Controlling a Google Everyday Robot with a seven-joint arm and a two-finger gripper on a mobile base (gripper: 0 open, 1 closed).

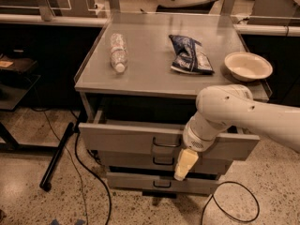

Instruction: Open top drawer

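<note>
Obs: grey metal desk (154,81), three drawers under the front edge. Top drawer (124,137) stands partway out: its wide front panel sits fwd of the desk's front edge, w/ a dark gap showing betw. panel and desk body. Its pull handle (165,143) is at panel centre, nothing on it. Middle drawer (133,161) and bottom drawer (136,181) sit further back, fronts stepped beneath the top one. Arm (234,114), white, enters from the right side, runs along below the desk's front-right corner and bends down at a rounded joint that covers the right-centre part of the top drawer panel. Wrist points down and slightly left. Gripper (182,171), cream-coloured, hangs nose-down below the top drawer's lower edge, in front of the middle drawer, just right of the handles' column; not on any handle. Gripper opening: cannot tell from this angle; it appears as one tapered block, nothing seen held. Desk top: clear plastic bottle (118,53) lying on its side toward the left edge, cap end facing the front edge; blue snack bag (190,55) approx. mid-top, right of centre; pale bowl (248,65) upright by the right edge, near the front-right corner. Floor: black cable (234,207) looping below the front-right corner.
</note>
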